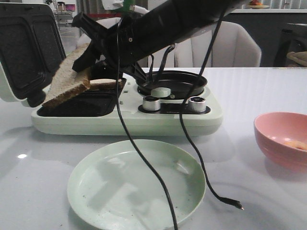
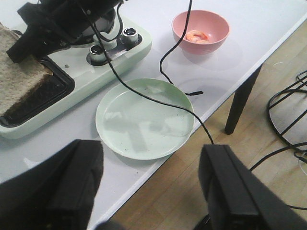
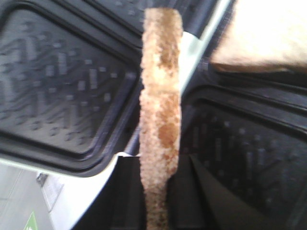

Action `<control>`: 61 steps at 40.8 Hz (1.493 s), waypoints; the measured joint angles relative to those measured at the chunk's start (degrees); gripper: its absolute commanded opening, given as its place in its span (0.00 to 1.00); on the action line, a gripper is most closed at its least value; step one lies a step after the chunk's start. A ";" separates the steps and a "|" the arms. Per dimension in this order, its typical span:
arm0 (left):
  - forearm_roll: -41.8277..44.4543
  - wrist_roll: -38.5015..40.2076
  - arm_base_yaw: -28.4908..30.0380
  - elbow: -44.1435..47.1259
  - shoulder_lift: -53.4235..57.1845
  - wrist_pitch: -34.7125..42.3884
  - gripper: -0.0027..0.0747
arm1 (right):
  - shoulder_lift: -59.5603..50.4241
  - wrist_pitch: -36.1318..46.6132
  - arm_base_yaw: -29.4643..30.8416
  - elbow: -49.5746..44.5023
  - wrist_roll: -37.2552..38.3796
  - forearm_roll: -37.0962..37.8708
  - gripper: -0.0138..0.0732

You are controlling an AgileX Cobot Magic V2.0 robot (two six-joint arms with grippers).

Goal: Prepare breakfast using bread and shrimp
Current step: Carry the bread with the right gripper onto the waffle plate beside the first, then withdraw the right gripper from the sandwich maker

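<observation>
Right gripper (image 1: 85, 64) reaching leftward over the pale green sandwich maker (image 1: 127, 120), clamped on a slice of bread (image 1: 67, 76). Slice held tilted, lower crust edge down on the left grill plate (image 1: 79, 105), upper part leaning away from the raised lid (image 1: 26, 48). Seen edge-on between the fingers in the right wrist view, crust (image 3: 160, 120) running straight up the middle over the ridged black plates. A second slice of bread (image 1: 106, 84) lying flatter just behind and right of the first, at the far side of the same grill plate. On the right half of the appliance, a round black pan (image 1: 172, 81) with two silver knobs (image 1: 152, 103) in front.

Near side of the tabletop (image 1: 249, 182): a pale green plate (image 1: 136, 184), crossed by black cables (image 1: 144, 158). Far right: a pink bowl (image 1: 283, 139) holding shrimp (image 2: 197, 36), well apart from the bread.

Left gripper (image 2: 153, 187) high above the near tabletop edge, spread wide apart, holding nothing, plate showing between its fingers (image 2: 230, 191).
</observation>
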State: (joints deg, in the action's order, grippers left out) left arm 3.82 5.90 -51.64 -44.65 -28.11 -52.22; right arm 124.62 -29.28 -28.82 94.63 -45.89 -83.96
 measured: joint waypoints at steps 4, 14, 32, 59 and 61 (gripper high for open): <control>0.00 0.00 0.00 0.00 0.00 0.03 0.67 | 0.36 0.70 0.00 0.04 0.25 0.00 0.69; 0.00 0.00 0.00 0.00 0.00 0.03 0.67 | 0.36 1.18 0.00 0.04 0.34 3.28 0.75; 0.69 0.00 0.00 0.00 0.00 0.03 0.67 | -8.54 -2.11 1.72 0.04 12.33 30.74 0.62; 2.57 0.00 0.00 0.00 0.00 0.03 0.67 | -47.65 -22.44 1.81 -12.25 44.13 81.06 0.62; 2.69 0.00 0.00 0.00 0.00 0.03 0.67 | -51.01 -22.29 1.81 -15.78 44.17 81.06 0.62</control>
State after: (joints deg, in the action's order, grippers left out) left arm 6.51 5.90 -51.64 -44.65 -28.11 -52.19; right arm 73.61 -51.57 -27.02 78.85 -1.73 -2.90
